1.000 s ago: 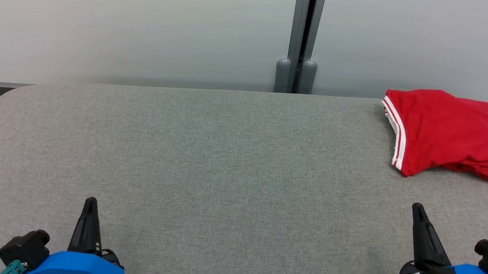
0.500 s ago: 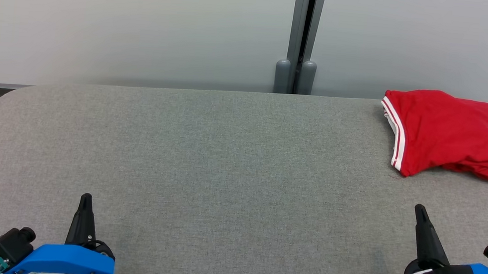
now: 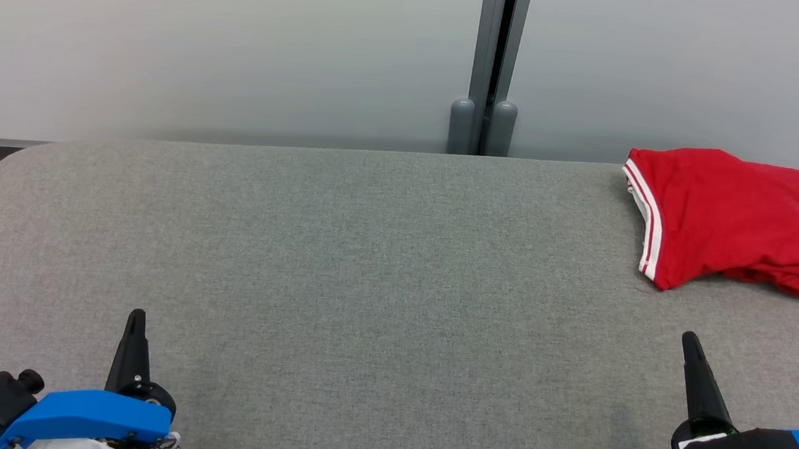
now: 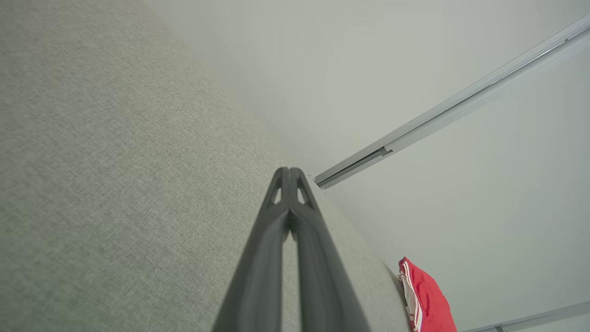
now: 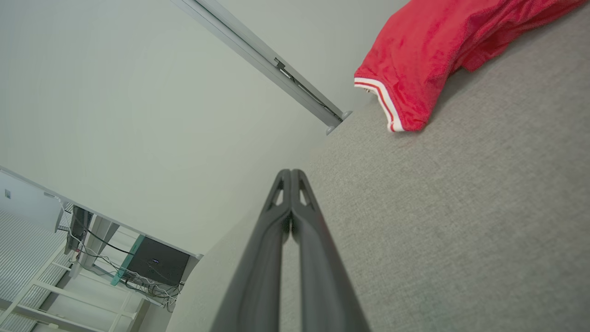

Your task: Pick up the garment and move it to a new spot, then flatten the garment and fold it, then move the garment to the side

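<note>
Grey woven fabric covers the table [image 3: 395,275], and over its near edge sit the two grippers, well apart. The left gripper [image 3: 135,318] is at the lower left with its dark fingers pressed together to a single point, gripping nothing. The right gripper [image 3: 690,344] is at the lower right, clenched the same way and also empty. Both wrist views confirm it, with the finger pairs meeting at the tips and bare fabric beyond.

Over the last second both have turned a little but stayed nearly in place. The left one has slid outward a little, and the right one has hardly shifted. Neither has gone towards the cloth.

The middle of the table holds nothing. At the far right corner lies the garment [image 3: 733,217], red with white stripes along its left hem. It is a compact, roughly folded packet, a little rumpled along its near right edge. It has not moved, and it is well clear of both grippers. Behind it stands the pale wall [image 3: 206,34] with a grey post [image 3: 489,66].

My reading is that the fold is done and the garment is already set aside, with the arms nearly at rest. Little or nothing seems left to do.
</note>
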You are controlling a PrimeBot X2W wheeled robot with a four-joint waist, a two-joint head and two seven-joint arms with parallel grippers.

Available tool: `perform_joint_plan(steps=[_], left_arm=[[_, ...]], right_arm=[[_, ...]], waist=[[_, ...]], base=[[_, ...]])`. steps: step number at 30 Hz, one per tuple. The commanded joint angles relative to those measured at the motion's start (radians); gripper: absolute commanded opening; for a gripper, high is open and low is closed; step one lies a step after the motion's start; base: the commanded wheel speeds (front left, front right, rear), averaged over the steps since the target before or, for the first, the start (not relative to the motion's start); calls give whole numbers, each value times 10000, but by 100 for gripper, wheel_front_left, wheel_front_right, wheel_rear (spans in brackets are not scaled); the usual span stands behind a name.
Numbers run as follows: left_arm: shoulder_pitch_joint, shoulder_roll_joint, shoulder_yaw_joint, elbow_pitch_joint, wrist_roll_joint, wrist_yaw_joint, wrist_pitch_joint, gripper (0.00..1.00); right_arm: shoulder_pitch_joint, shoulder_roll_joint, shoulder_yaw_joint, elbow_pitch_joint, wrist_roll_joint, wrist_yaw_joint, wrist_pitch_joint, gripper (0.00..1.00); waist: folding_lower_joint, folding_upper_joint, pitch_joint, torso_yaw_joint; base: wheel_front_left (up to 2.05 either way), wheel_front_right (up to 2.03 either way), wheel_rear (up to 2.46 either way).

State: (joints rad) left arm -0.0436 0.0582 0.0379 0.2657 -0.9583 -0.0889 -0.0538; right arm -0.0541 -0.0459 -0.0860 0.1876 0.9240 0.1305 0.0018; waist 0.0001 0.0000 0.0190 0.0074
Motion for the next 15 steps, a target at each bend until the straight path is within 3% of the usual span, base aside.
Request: perform_joint_plan(steps=[1, 15], left_arm=[[-260, 24, 81, -136, -310, -74, 90, 0], [-368, -1, 250, -161, -1721, -158, 448, 0]], right_arm=[[-253, -48, -44, -49, 356, 3, 70, 0], [-343, -52, -100, 85, 1826, 3, 315, 0]], waist=[[0, 0, -3, -1], [-1, 0, -31, -14]], base=[[0, 0, 0], [0, 0, 0]])
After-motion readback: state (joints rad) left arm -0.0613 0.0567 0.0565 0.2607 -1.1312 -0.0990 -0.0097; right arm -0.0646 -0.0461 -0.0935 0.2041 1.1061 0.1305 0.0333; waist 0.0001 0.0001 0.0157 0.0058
